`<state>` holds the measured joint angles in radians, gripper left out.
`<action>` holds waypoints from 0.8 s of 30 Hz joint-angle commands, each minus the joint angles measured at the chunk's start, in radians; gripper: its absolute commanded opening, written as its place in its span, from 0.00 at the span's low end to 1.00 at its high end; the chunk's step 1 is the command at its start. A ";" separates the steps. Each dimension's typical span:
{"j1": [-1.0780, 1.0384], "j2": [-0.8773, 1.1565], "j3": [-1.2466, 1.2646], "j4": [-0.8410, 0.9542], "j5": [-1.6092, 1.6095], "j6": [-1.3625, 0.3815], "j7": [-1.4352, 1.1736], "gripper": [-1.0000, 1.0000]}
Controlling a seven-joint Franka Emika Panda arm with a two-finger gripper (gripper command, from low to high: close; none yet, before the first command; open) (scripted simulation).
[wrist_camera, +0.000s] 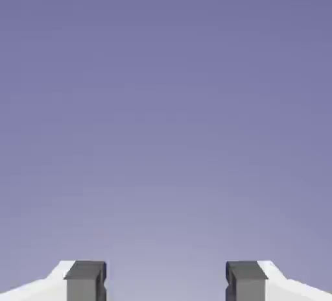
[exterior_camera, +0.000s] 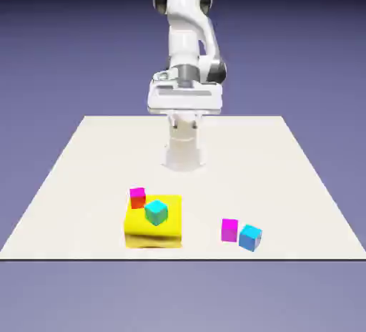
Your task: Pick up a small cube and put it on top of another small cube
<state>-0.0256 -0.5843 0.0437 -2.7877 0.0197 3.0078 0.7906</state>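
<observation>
Small blue cube (exterior_camera: pixel 250 238): lighter sky-blue top, darker blue sides, plain faces; sits on table near front edge, toward exterior view's right, turned so corner faces camera. Small magenta cube (exterior_camera: pixel 229 230): plain, darker magenta side, face nearly square to camera; sits on table just beside blue cube, on its exterior view's left, slightly farther from front edge.

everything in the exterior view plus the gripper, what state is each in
gripper: open, nothing between the fingertips
blue cube: on the table, not stacked
magenta cube: on the table, nothing on top
teal cube: tilted, at the yellow block
</observation>
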 commanded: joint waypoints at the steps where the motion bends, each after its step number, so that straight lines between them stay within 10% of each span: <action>1: -0.031 -0.012 0.036 0.019 0.016 -0.024 0.041 0.50; 24: -0.749 -0.284 0.870 0.444 0.392 -0.581 0.986 0.50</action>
<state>-0.7741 -0.8680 0.9135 -2.3440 0.4118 2.4268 1.7764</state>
